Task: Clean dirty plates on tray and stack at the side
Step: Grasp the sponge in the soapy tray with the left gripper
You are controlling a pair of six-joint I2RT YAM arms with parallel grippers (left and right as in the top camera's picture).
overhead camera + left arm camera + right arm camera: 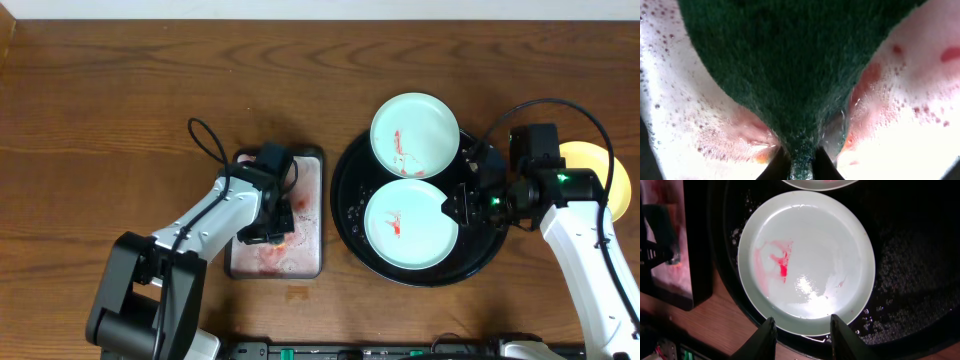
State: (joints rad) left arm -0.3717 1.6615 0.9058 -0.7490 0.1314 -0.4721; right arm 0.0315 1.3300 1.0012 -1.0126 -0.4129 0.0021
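Two pale mint plates lie in the black tray (pixel 482 243). The far plate (pixel 415 135) and the near plate (pixel 410 225) both carry red smears. A pale yellow plate (pixel 598 170) lies on the wood to the right, partly under my right arm. My right gripper (pixel 452 205) hovers open at the near plate's right rim. In the right wrist view its fingers (pixel 767 336) straddle the rim of that smeared plate (pixel 805 260) without touching it. My left gripper (pixel 275 228) is down in the silver pan (pixel 312 215), shut on the green sponge (pixel 790 65).
Pink, foamy water covers the pan floor (pixel 920 125) around the sponge. Droplets speckle the tray floor (pixel 910 255). The pan (pixel 675 225) stands just left of the tray, on brown tabletop (pixel 120 110).
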